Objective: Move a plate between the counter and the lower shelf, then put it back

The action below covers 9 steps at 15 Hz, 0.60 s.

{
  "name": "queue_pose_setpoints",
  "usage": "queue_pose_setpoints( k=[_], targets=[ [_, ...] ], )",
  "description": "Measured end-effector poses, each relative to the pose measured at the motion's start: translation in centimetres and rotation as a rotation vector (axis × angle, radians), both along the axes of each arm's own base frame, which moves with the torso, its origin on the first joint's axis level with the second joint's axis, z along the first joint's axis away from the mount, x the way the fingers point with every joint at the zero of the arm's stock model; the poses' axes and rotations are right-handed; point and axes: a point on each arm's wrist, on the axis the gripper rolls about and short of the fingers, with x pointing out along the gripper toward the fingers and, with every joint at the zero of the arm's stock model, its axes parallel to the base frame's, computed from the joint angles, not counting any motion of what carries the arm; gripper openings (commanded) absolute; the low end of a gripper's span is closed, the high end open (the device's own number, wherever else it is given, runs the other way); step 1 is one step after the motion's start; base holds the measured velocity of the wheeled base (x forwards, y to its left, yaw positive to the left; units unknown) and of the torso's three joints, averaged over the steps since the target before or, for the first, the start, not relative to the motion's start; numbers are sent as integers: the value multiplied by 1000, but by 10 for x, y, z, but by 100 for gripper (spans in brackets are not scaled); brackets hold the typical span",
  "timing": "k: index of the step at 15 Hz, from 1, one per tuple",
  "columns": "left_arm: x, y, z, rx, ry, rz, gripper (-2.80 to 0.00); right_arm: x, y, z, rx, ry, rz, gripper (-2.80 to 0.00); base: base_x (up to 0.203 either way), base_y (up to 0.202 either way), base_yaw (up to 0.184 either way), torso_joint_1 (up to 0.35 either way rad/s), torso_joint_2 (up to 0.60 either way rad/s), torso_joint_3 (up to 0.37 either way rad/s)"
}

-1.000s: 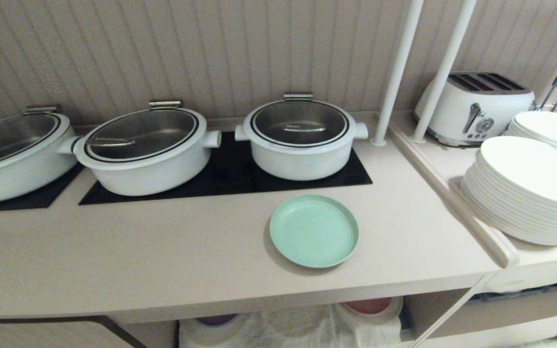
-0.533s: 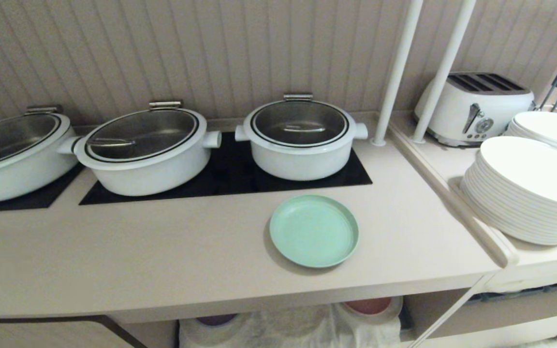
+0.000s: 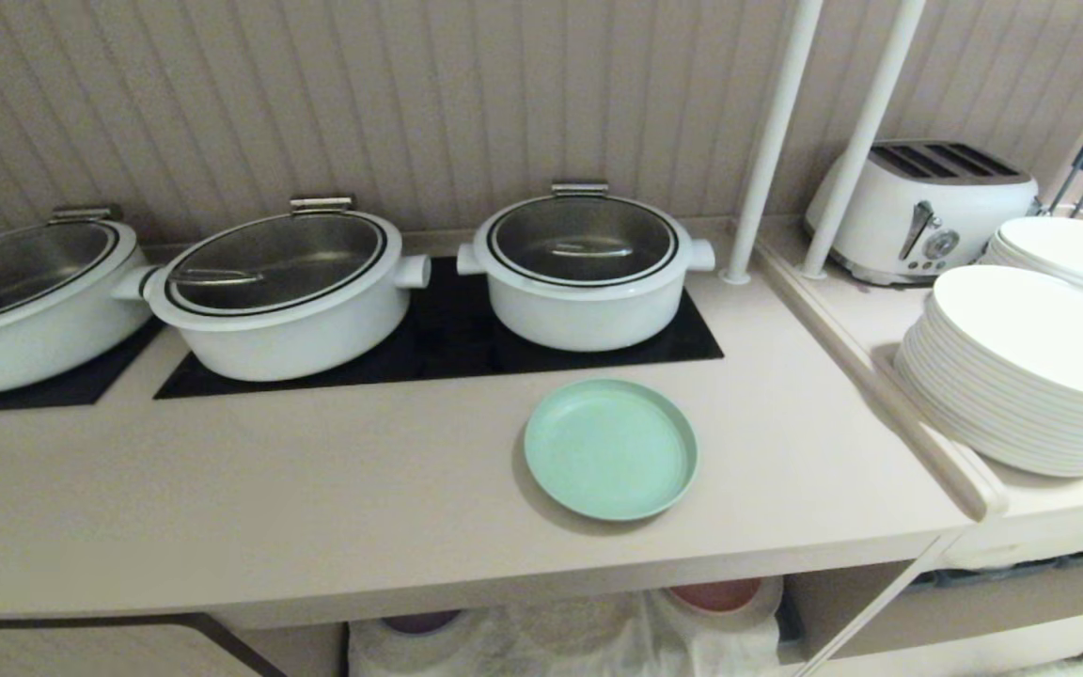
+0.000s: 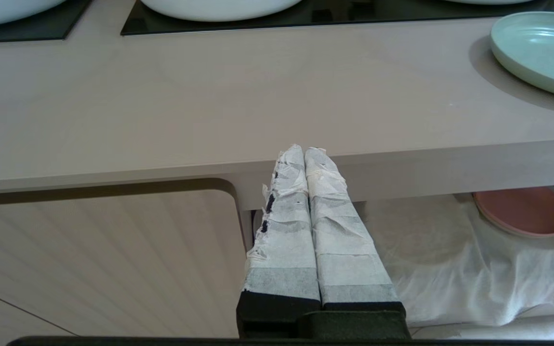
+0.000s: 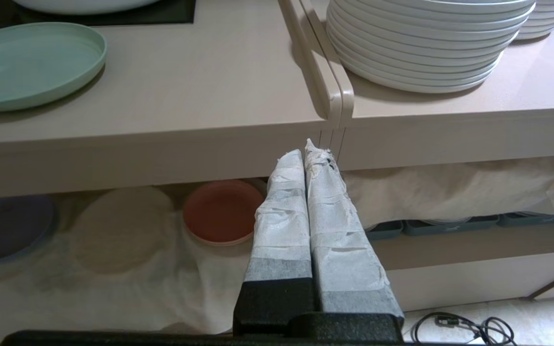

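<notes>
On the counter (image 3: 316, 508) lies the plate (image 3: 610, 449); both end effectors (image 4: 304, 151) (image 5: 304, 151) pinched together, empty.

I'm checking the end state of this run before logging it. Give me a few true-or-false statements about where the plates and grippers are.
1. The mint-green plate lies on the counter. True.
2. The right gripper holds the plate. False: its fingers are shut on nothing, in front of the counter's edge.
3. A pink plate sits on the lower shelf. True.
4. The left gripper is open. False: its fingers are pressed together.
5. The white plate stack stands on the hob. False: it stands on the side ledge, near the toaster.
</notes>
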Motion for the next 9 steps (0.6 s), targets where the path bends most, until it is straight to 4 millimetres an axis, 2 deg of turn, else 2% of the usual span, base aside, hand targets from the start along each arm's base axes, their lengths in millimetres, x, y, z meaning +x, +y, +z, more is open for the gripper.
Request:
queue_pose_setpoints(
  k=[9],
  targets=[
    [0,0,0,0,0,-1,-280,-1,1,-1,-33,0,39,-280,0,0,0,0,0,0]
  ],
)
